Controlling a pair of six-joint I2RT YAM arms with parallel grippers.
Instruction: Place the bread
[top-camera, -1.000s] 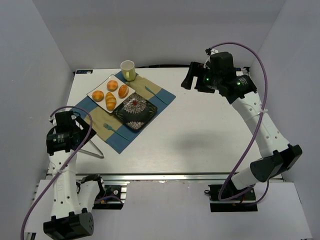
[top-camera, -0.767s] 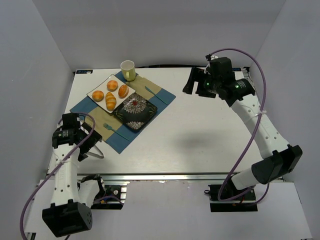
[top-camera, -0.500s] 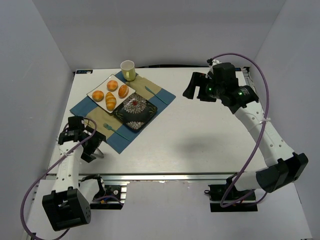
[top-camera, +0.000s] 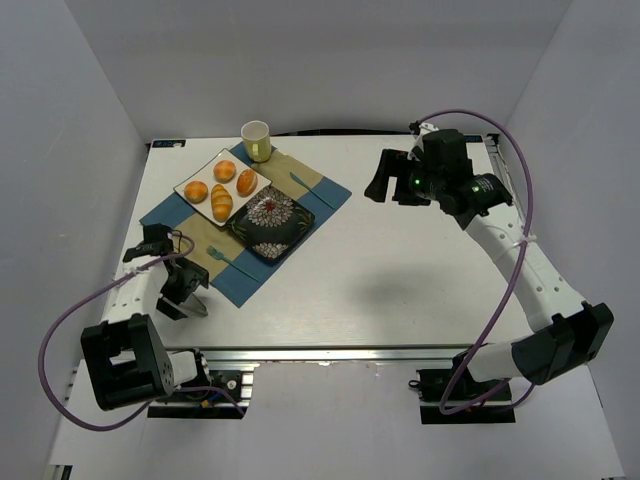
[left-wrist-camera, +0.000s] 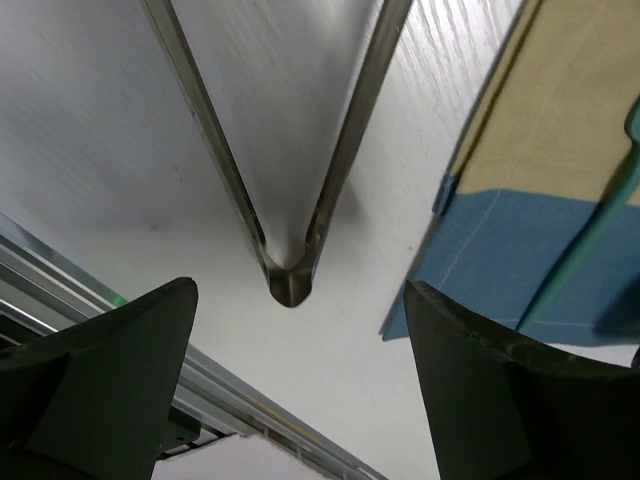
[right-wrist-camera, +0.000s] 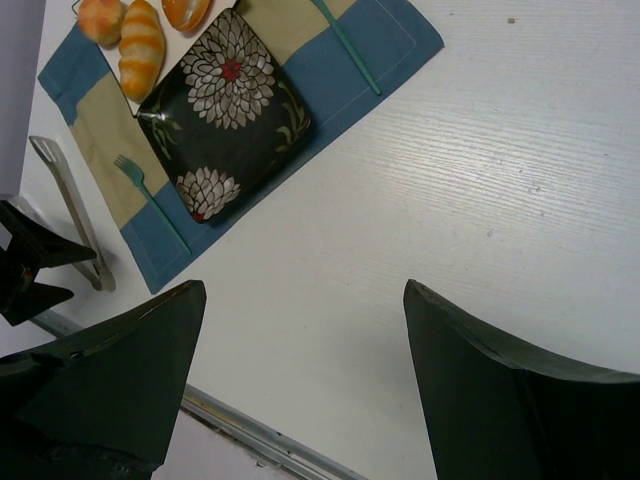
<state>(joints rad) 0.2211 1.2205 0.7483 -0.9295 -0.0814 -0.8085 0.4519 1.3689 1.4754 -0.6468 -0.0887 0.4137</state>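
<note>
Several golden bread rolls lie on a white plate at the back left. Beside it sits a dark flowered plate, with nothing on it. Metal tongs lie on the table off the placemat's near-left edge. My left gripper hangs low over the tongs' hinge end, open, a finger on either side of it. My right gripper is open, high over the table's right part, holding nothing.
A blue and tan placemat lies under both plates, with a teal fork and another teal utensil on it. A pale cup stands behind. The table's near edge rail runs close to the tongs.
My left arm has come down, bringing its gripper from higher up to low over the tongs. The right gripper shifted slightly. Bread and plates have not moved.
</note>
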